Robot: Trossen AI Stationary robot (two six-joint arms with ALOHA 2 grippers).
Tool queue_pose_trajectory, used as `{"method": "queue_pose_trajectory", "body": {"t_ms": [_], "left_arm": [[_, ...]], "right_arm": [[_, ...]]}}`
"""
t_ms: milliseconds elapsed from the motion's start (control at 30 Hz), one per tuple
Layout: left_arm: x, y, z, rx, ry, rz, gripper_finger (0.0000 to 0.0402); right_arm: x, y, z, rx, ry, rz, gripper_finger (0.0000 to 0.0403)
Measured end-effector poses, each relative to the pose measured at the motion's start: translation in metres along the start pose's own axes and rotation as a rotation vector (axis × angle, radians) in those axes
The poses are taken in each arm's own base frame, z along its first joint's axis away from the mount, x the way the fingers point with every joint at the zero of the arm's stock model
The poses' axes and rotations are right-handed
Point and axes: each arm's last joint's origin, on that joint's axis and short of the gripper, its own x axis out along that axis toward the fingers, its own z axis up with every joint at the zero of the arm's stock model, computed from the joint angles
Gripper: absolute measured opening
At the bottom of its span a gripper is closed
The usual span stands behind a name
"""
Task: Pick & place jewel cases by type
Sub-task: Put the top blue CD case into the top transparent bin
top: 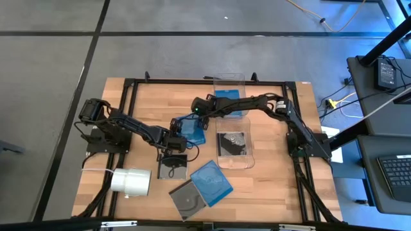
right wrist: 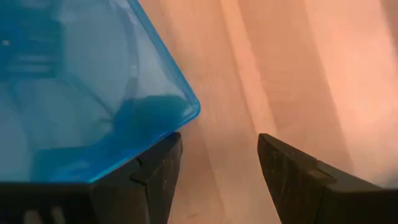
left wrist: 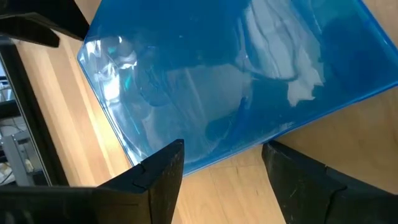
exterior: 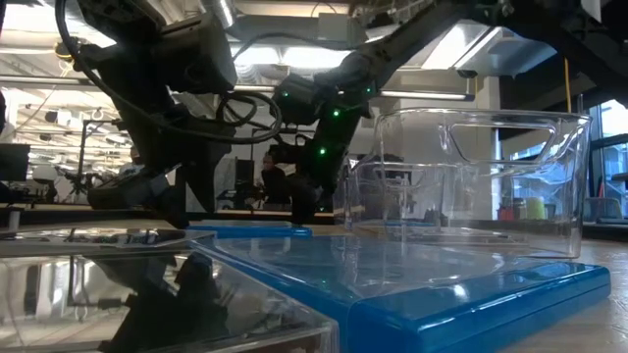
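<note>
Left gripper (left wrist: 221, 180): fingers spread, empty, poised over the near edge of a blue jewel case (left wrist: 236, 81) lying flat on the table (top: 270, 186). Right gripper (right wrist: 217, 177): fingers spread, empty, beside the same case's corner (right wrist: 81, 93). Risk: both arms converge on one case; simultaneous closing could collide fingers or push the case away.

Translucent blue square plastic jewel cases (top: 192, 131) lie flat mid-table; another (top: 212, 181) overlaps a dark grey case (top: 186, 199) near the front edge. Others rest inside clear bins.
</note>
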Motion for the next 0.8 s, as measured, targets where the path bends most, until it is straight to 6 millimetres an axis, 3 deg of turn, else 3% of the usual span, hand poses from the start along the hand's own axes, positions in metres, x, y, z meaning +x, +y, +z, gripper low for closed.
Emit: {"method": "queue_pose_trajectory", "body": {"t_ms": [400, 800], "left_arm": [[0.001, 0.001, 0.005, 0.218, -0.048, 0.026, 0.0215], [0.0, 0.006, 0.013, 0.186, -0.099, 0.11, 0.0185]], "right_arm": [[-0.001, 0.009, 0.002, -0.018, -0.028, 0.098, 0.0218], [-0.003, 0.018, 0.003, -0.07, -0.039, 0.145, 0.0218]]}}
